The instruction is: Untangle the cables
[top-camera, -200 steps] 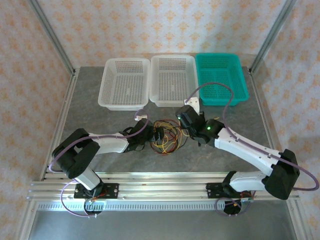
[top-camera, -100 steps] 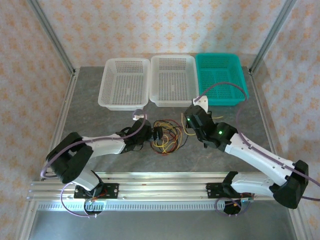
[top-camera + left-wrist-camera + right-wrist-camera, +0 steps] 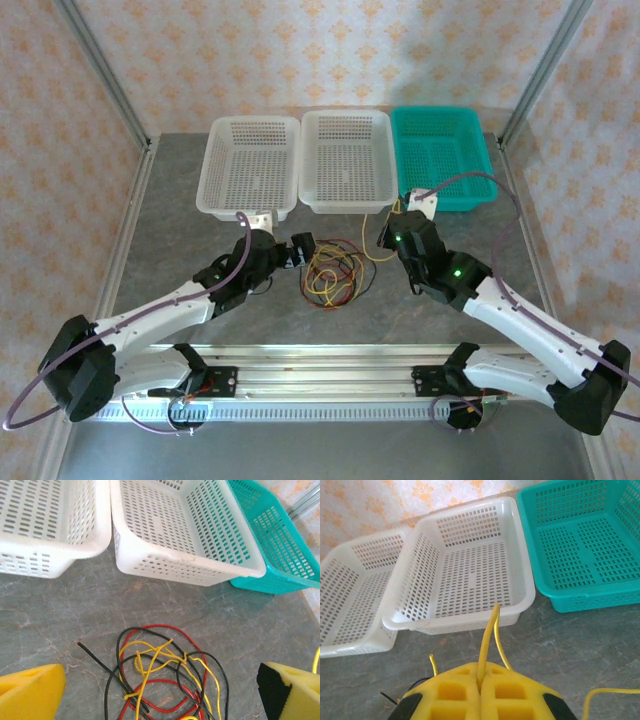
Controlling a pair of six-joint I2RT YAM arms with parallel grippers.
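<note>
Looks to me like we're past the "tease one strand out" step: the mixed tangle of thin red, yellow and black cables (image 3: 335, 272) sits on the grey marbled tabletop (image 3: 180, 215), about mid-table and just in front of the middle white perforated plastic basket (image 3: 345, 160), with the left white perforated plastic basket (image 3: 250, 165) and the teal perforated plastic basket (image 3: 445, 155) either side of that one. All three baskets have nothing in them. The right gripper (image 3: 481, 675) has its jaws pressed together on a yellow cable (image 3: 489, 630), which pokes up out of the pinch, and in the top view a yellow strand hangs from it in a loop, clear of the pile. The left gripper (image 3: 303, 250) is spread wide with nothing in it. Its yellow foam pads (image 3: 30, 690) sit either side of the clump in the wrist view, just beside the tangle's left edge from above. It isn't touching the table. My guess for the next move is that the right carries the freed yellow cable to the middle white basket. The yellow still in the pile weaves through the black loops, but the held cable is already free of the clump
</note>
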